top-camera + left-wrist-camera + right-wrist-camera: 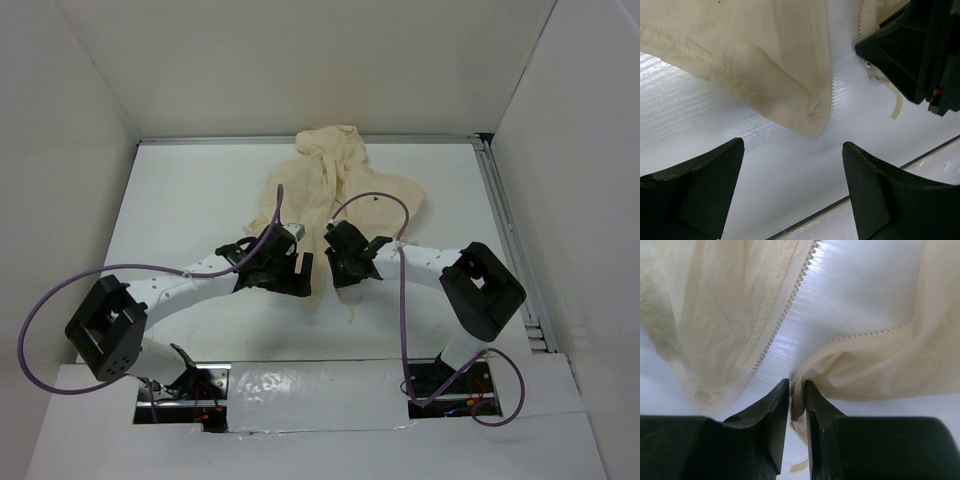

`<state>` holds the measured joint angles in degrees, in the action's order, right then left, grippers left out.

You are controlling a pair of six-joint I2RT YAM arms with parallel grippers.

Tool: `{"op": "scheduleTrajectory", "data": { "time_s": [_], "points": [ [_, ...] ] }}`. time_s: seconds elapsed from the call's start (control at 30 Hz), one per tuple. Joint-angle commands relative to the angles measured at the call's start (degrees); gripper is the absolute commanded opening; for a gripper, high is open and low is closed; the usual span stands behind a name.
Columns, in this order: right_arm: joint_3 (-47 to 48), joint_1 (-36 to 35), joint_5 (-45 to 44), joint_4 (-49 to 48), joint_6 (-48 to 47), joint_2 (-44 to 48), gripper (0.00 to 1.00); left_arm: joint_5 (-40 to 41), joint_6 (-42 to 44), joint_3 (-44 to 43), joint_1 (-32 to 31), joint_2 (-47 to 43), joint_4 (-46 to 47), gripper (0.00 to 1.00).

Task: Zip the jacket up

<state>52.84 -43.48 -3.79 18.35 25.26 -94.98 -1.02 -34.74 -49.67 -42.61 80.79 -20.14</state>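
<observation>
Grippers, two. Black two-finger right gripper (797, 388): clenched on the zipper edge of one cream soft cloth hooded jacket (340, 180). Black two-finger left gripper (792, 145): released, at the jacket's 7 o'clock. Jacket unzipped, at 12 o'clock on one white table (180, 200).

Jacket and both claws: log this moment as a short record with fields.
jacket: cream, crumpled on the white table, bunched toward the far edge
zipper: undone; the two rows of teeth lie apart with bare table between them
left claw: open, poised at the bottom corner of one front panel, gripping nothing
right claw: shut on the bottom corner of the other panel, right beside its teeth
</observation>
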Motion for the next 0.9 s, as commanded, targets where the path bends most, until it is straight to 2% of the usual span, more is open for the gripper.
{"op": "scheduleTrajectory", "data": {
  "time_s": [0.0,0.07,0.1,0.13,0.23,0.57,0.6,0.83,0.87],
  "points": [
    [-0.4,0.1,1.0,-1.5,0.5,0.1,0.28,0.8,0.5,-3.6,0.0,2.3,-1.9,0.92],
    [-0.6,0.1,1.4,-1.4,1.0,0.7,0.30,2.5,1.4,-4.6,-0.5,3.5,-2.0,0.91],
    [-0.8,0.2,1.9,-1.6,0.9,1.0,0.33,2.9,2.1,-5.3,-0.6,4.7,-2.5,0.90],
    [-1.2,0.2,2.2,-1.9,1.5,2.3,0.42,3.4,2.5,-5.6,-0.6,5.3,-2.9,0.89],
    [-1.5,0.2,3.3,-2.4,1.0,4.2,0.50,3.3,2.5,-6.1,-0.8,7.0,-3.5,0.88],
    [-3.4,0.2,4.1,-1.0,-2.0,6.6,0.51,2.9,1.8,-4.7,-1.2,6.6,-3.1,0.87],
    [-3.6,0.2,4.3,-1.0,-2.3,6.7,0.47,2.9,2.0,-4.5,-1.2,6.3,-2.9,0.87],
    [-3.5,0.2,4.3,-0.5,-4.2,3.2,0.37,3.2,2.1,-4.9,-1.2,6.7,-3.1,0.87],
    [-3.6,0.3,4.3,-0.8,-4.2,3.0,0.27,3.2,2.1,-5.0,-1.2,6.8,-3.1,0.87]
  ]
}}
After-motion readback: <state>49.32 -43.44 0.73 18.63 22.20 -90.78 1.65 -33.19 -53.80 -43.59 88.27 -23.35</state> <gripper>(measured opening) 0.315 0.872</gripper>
